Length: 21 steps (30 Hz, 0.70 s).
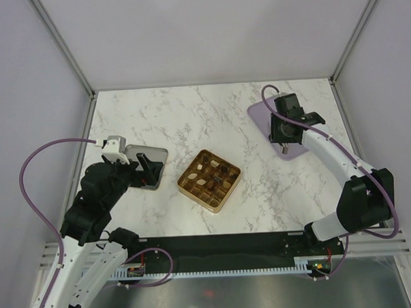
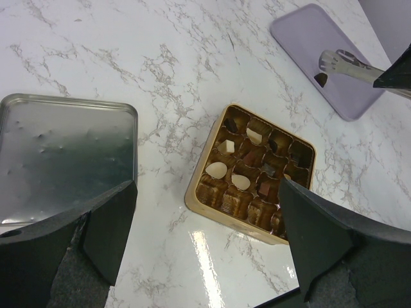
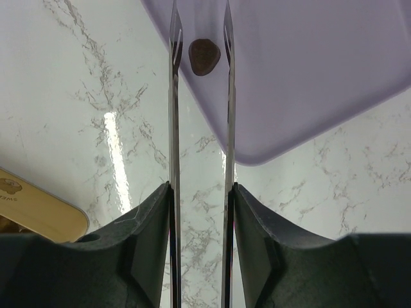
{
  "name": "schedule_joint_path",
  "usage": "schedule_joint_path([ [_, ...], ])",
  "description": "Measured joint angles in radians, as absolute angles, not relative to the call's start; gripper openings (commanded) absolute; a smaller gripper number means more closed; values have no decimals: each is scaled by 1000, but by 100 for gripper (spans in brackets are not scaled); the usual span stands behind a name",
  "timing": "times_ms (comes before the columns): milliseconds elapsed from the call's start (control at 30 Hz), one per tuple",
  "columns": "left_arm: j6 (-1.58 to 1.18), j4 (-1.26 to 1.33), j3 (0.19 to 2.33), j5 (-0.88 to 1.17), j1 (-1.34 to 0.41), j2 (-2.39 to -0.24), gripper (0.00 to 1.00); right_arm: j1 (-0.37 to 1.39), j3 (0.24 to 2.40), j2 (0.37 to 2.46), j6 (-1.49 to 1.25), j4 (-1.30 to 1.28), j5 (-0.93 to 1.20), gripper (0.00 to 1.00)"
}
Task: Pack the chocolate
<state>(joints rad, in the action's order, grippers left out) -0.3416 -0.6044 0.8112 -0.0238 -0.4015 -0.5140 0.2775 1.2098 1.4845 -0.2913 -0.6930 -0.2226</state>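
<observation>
My right claw [image 3: 200, 18] stands slightly parted, its thin blades flanking the dark chocolate piece [image 3: 204, 56] lying between them on the lilac tray [image 3: 308, 77], while my left claw [image 2: 205, 192] gapes wide with the part-filled gold tray [image 2: 191, 200] just ahead.

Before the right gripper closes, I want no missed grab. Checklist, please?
1. The dark brown chocolate piece sits between the fingers of the right gripper: ok.
2. Jaws open wider than the piece: ok.
3. Fingertips low enough on the flat lavender tray: cannot tell.
4. The square gold grid tray has empty cells: ok.
5. The left gripper, open, is away from the gold tray: ok.
</observation>
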Motion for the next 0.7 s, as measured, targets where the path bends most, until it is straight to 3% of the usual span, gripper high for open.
schedule_joint_path([
  [700,-342,-604,811,-20,-402,-514,100,278,1075,1457,-320,-688,-186,45],
])
